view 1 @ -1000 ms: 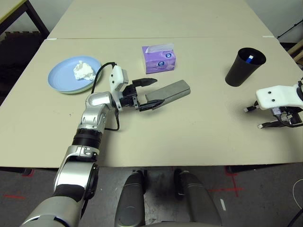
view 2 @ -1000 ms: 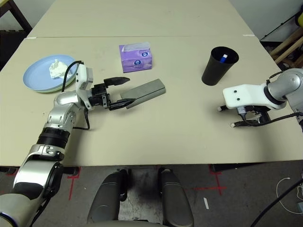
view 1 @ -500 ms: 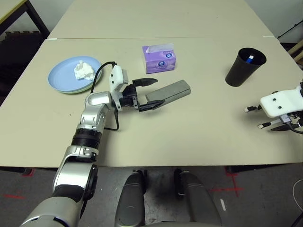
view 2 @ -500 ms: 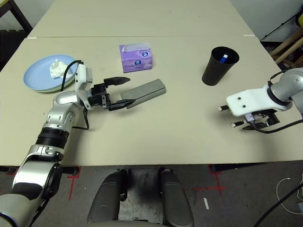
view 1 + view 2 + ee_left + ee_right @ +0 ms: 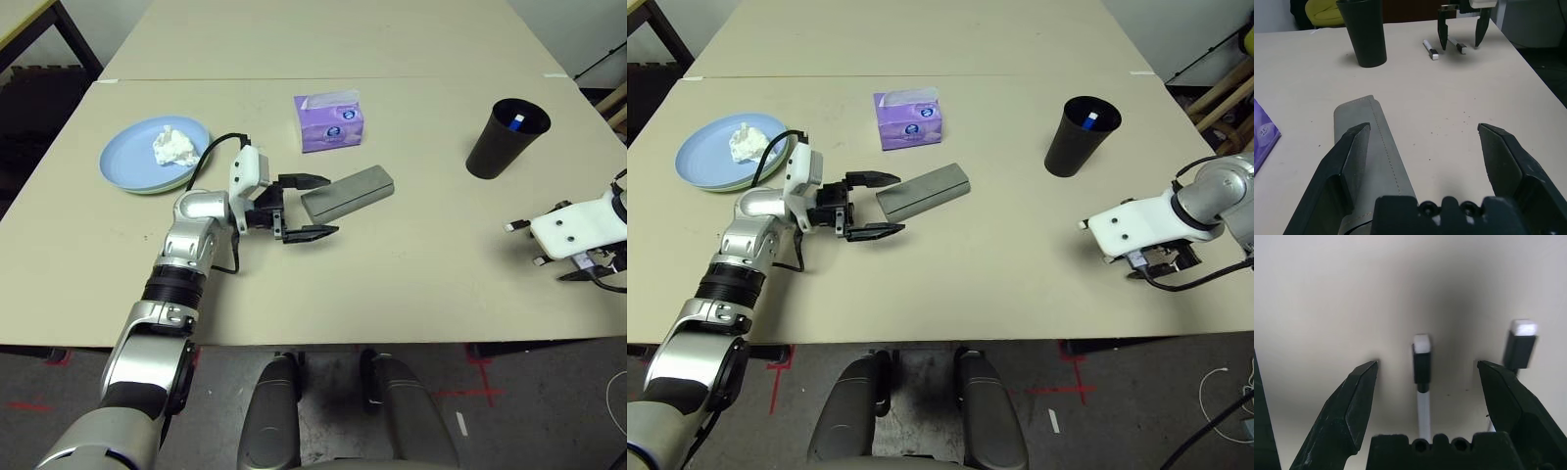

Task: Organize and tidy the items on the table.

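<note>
The right gripper [image 5: 1422,377] hangs with fingers spread astride a slim black-and-white marker pen [image 5: 1421,363] on the beige worktop [image 5: 411,255]; picking it up looks the step in hand, calling for lowering and closing. The left gripper [image 5: 1422,147], fingers spread, has the long grey case [image 5: 1371,152] beside one finger.

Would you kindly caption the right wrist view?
Open right gripper pointing down over a marker lying on the table.

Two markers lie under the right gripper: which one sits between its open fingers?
The marker in the middle of the right wrist view lies between the right gripper's open fingers. The other marker lies outside one finger, off to the side.
</note>
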Controlling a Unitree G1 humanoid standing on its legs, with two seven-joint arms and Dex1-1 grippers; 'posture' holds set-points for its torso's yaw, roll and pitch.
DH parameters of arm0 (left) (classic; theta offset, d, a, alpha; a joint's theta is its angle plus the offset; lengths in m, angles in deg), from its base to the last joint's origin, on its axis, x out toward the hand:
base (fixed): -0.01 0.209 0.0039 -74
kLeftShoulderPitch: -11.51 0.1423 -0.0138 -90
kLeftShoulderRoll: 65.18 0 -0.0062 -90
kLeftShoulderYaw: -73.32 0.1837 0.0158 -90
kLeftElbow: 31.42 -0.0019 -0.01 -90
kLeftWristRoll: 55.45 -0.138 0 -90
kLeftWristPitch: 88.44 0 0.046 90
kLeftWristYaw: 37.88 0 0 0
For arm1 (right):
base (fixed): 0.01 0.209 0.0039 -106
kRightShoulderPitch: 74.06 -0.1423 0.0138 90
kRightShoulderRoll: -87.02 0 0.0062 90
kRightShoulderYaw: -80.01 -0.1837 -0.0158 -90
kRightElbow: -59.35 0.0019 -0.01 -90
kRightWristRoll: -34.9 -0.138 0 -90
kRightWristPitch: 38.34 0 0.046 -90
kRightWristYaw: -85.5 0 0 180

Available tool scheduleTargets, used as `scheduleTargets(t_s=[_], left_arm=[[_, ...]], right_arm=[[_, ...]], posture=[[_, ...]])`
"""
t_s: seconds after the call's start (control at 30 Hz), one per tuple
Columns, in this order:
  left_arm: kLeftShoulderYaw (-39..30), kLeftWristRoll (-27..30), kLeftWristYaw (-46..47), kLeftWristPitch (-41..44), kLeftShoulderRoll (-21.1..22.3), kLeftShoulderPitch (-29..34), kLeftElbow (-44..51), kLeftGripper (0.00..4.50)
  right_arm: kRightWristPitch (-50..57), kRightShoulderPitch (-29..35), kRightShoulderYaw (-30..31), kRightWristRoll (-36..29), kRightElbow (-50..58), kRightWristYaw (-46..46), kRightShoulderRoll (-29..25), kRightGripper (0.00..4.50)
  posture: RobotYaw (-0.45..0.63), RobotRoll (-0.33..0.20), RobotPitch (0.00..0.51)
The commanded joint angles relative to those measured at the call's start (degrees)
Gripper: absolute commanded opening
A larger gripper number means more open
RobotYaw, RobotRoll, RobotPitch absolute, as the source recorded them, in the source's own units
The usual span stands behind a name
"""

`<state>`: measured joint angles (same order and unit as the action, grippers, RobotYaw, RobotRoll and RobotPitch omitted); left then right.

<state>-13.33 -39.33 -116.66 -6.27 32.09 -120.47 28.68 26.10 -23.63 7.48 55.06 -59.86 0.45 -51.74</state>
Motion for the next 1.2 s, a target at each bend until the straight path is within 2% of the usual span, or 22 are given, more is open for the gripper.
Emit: scheduleTargets(t_s=[0.03, 0.13, 0.33, 0.4, 0.47, 0.6, 0.73, 0.9, 1.0, 1.07, 1.2], left_arm=[[0.9, -0.6, -0.6, -0.5, 0.5, 0.4, -0.1, 4.47], [0.9, -0.6, -0.5, -0.5, 0.6, 0.3, -0.3, 4.5], [0.8, -0.7, -0.4, -0.6, 0.7, 0.2, -0.4, 4.5], [0.8, -0.8, -0.4, -0.6, 0.8, 0.1, -0.7, 4.5], [0.8, -1.0, -0.5, -0.9, 0.9, -0.2, -1.3, 4.5], [0.7, -1.1, -1.1, -1.3, 1.2, -1.3, -2.9, 4.5], [0.5, -1.3, -1.0, -2.0, 1.1, -2.5, -4.4, 4.5], [-0.2, -1.4, 0.3, -3.4, 1.0, -3.9, -6.8, 4.5], [-1.3, 0.4, 1.1, -1.2, 0.7, -4.4, -6.2, 4.5], [-2.2, 1.1, 1.9, -0.3, 0.4, -4.7, -6.0, 4.5], [-2.6, 0.8, 2.8, 0.3, 0.6, -4.5, -5.7, 4.5]], right_arm=[[-0.2, 0.8, 0.8, 0.8, 0.5, 0.7, -0.2, 4.5], [-0.7, 0.7, 1.0, 1.1, 0.4, 1.1, 0.0, 3.89], [-0.4, 0.6, 0.8, 0.7, 0.2, 0.9, 0.6, 1.68], [-0.2, 0.7, 0.7, 0.4, 0.5, 0.7, 0.8, 0.8], [-0.1, 0.5, 0.7, 0.2, 0.5, 0.5, 1.0, 0.3], [1.5, -0.6, 0.2, -2.4, 0.8, -2.5, 1.3, 0.31], [8.6, -2.1, -0.9, -9.3, 2.6, -7.0, 1.8, 0.31], [16.4, -4.4, 0.9, -17.2, 5.0, -7.5, 0.2, 0.31], [21.5, -6.0, 1.0, -22.1, 5.8, -7.5, -0.3, 0.31], [25.3, -7.2, -0.6, -24.9, 5.3, -7.5, 1.0, 0.31], [32.2, -9.5, -7.7, -30.8, 3.5, -4.6, 7.2, 0.31]], posture=[[0.07, 0.0, 0.237], [0.07, 0.0, 0.236], [0.07, 0.0, 0.233], [0.07, 0.0, 0.231], [0.07, 0.0, 0.226], [0.07, 0.0, 0.219], [0.06, 0.0, 0.212], [0.06, 0.0, 0.2], [0.06, 0.0, 0.196], [0.06, 0.0, 0.193], [0.06, 0.0, 0.194]])
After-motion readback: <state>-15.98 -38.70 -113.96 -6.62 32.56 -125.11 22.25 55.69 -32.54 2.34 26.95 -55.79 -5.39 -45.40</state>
